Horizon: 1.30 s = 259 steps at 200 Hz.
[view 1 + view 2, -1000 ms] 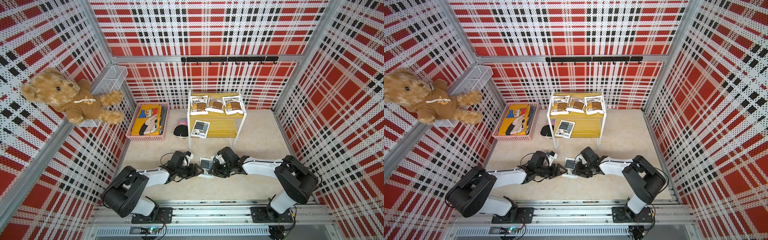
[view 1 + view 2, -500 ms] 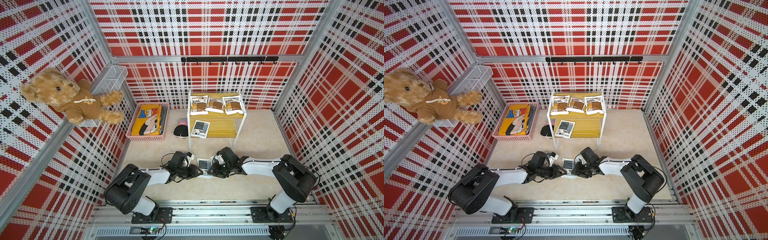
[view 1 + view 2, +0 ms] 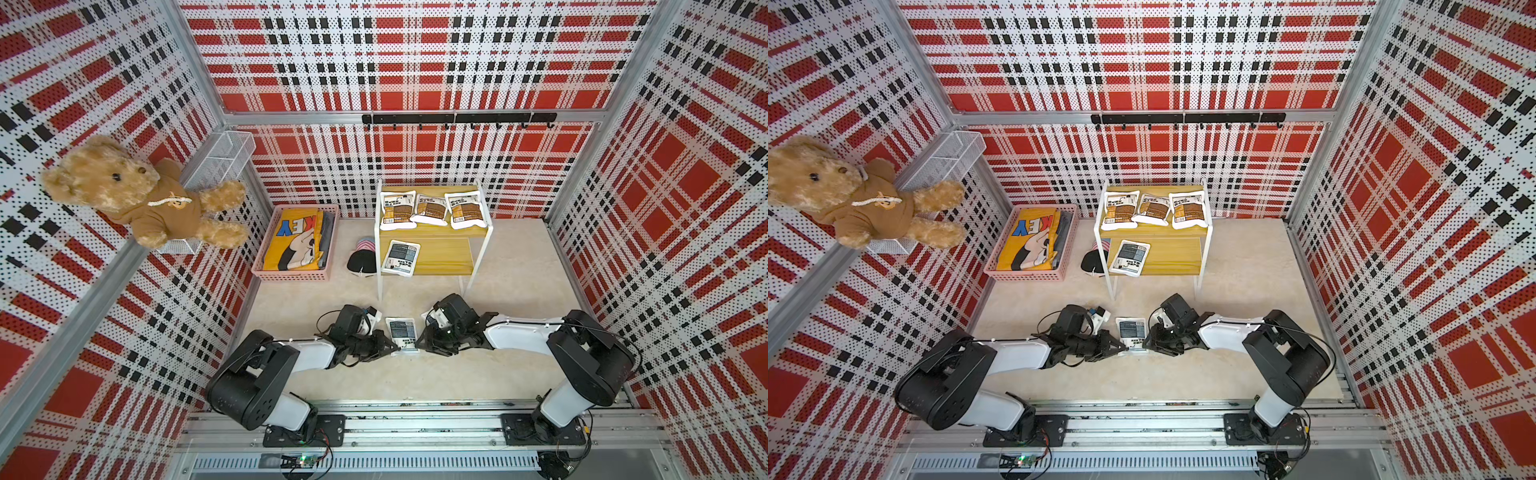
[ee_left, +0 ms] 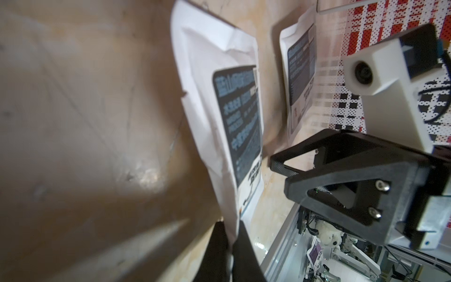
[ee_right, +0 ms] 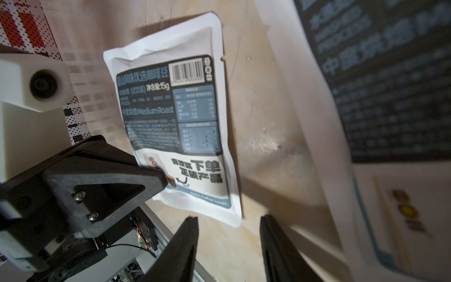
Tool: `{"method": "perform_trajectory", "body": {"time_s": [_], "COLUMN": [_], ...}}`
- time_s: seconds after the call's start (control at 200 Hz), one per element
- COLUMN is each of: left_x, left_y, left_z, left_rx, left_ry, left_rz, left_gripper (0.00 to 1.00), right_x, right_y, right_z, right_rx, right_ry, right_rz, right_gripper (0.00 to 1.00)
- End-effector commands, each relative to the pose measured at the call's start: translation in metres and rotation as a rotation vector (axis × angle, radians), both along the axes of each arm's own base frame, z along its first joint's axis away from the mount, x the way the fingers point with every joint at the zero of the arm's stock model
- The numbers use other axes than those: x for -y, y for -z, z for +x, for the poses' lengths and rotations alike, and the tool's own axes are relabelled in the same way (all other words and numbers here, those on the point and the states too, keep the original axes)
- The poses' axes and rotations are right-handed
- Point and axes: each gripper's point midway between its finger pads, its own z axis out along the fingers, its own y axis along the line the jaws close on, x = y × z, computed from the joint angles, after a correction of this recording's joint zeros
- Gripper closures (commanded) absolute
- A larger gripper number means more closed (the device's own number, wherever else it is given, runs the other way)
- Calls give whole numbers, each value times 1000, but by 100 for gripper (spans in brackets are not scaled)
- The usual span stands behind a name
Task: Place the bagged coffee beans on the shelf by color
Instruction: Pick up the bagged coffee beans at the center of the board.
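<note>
The left gripper point(image 3: 395, 349) pinches a corner of a grey bag point(image 3: 401, 330) that is tilted up near the front edge of the table point(image 3: 519, 291), midway between the two arms. The left wrist view shows its jaws pressed together on the pouch's white rim. The right gripper point(image 3: 419, 343) sits just beside the opposite side of the same bag, and in the right wrist view its jaws are spread with nothing between them. Both wrist views catch a second grey bag point(image 4: 301, 73) close to the right gripper; whether it touches the first cannot be told. By the table's back edge stands the shelf point(image 3: 446, 257). Three brown bags point(image 3: 430, 208) lie side by side across its upper board, touching one another, and a third grey bag point(image 3: 401, 257) lies at the left end of the lower board. A pink basket point(image 3: 291, 276) holding a yellow cloth point(image 3: 291, 241) sits near the shelf's left side, in the table's back left corner.
</note>
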Motion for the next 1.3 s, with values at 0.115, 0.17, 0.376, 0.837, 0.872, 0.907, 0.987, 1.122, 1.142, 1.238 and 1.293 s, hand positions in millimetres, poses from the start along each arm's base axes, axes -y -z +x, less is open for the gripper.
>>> {"method": "perform_trajectory", "body": {"time_s": [0.115, 0.17, 0.376, 0.837, 0.872, 0.907, 0.987, 1.122, 1.142, 1.238, 1.293], "left_x": [2, 3, 5, 19, 20, 22, 25, 26, 25, 25, 25], "left_y": [-35, -50, -106, -173, -177, -181, -188, -192, -191, -191, -191], "left_z": [7, 9, 13, 7, 7, 7, 6, 4, 5, 3, 2], "left_rx": [35, 55, 130, 247, 255, 264, 277, 285, 286, 284, 282], "left_ry": [-30, -41, -66, 8, 14, 21, 33, 42, 40, 40, 43], "left_rz": [-86, -120, -240, -379, -388, -398, -412, -418, -418, -420, -421], "left_gripper": [92, 92, 92, 92, 92, 92, 92, 92, 92, 92, 92], "right_x": [11, 12, 5, 1, -1, -2, -4, -8, -9, -9, -8], "right_y": [-42, -52, -94, -165, -166, -166, -166, -163, -163, -165, -169], "right_z": [-3, -5, -9, 5, 5, 7, 12, 18, 19, 21, 24], "right_rx": [106, 123, 175, 278, 276, 276, 276, 265, 266, 275, 285], "right_ry": [19, 21, -12, 5, 3, 4, 9, 11, 13, 25, 38], "right_rz": [50, 93, 285, 448, 455, 457, 453, 450, 450, 458, 468], "right_gripper": [42, 38, 33, 29, 29, 29, 31, 35, 35, 39, 41]}}
